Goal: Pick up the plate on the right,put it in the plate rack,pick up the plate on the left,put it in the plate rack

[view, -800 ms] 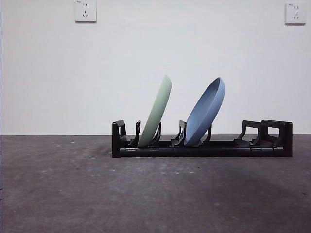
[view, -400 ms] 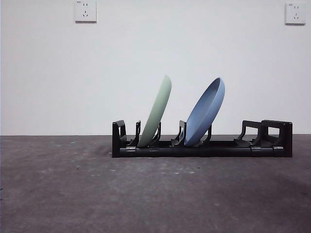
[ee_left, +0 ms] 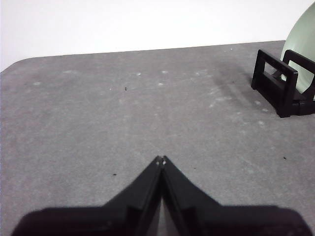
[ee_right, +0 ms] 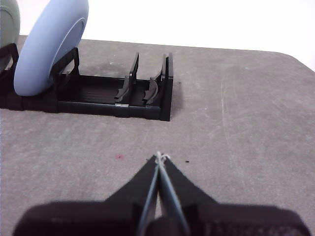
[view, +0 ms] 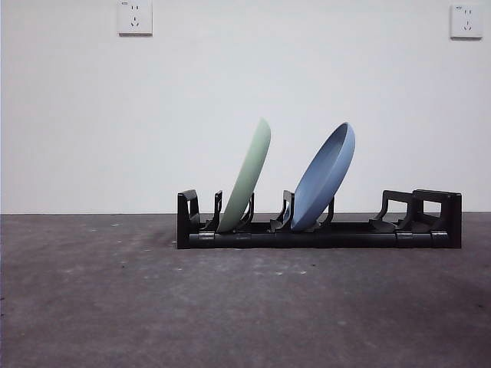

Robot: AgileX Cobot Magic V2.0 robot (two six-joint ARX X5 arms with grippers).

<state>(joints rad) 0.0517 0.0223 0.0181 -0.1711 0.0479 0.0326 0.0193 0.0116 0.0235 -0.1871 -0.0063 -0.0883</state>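
The black plate rack (view: pixel 318 234) stands across the middle of the table. A green plate (view: pixel 247 178) leans in its left slots and a blue plate (view: pixel 325 178) leans in a middle slot; both tilt to the right. Neither arm shows in the front view. My left gripper (ee_left: pixel 161 159) is shut and empty over bare table, well away from the rack's end (ee_left: pixel 275 83) and the green plate (ee_left: pixel 300 49). The right gripper (ee_right: pixel 160 156) is shut and empty too, a short way in front of the rack's empty end (ee_right: pixel 147 96), with the blue plate (ee_right: pixel 51 44) farther along.
Grey tabletop (view: pixel 115 307) stretches in front of the rack. A white wall with two sockets (view: pixel 135 17) rises behind it. The rack's right-hand slots (view: pixel 418 211) hold nothing.
A faint shadow on the table at the right has faded. The plates and rack have not moved.
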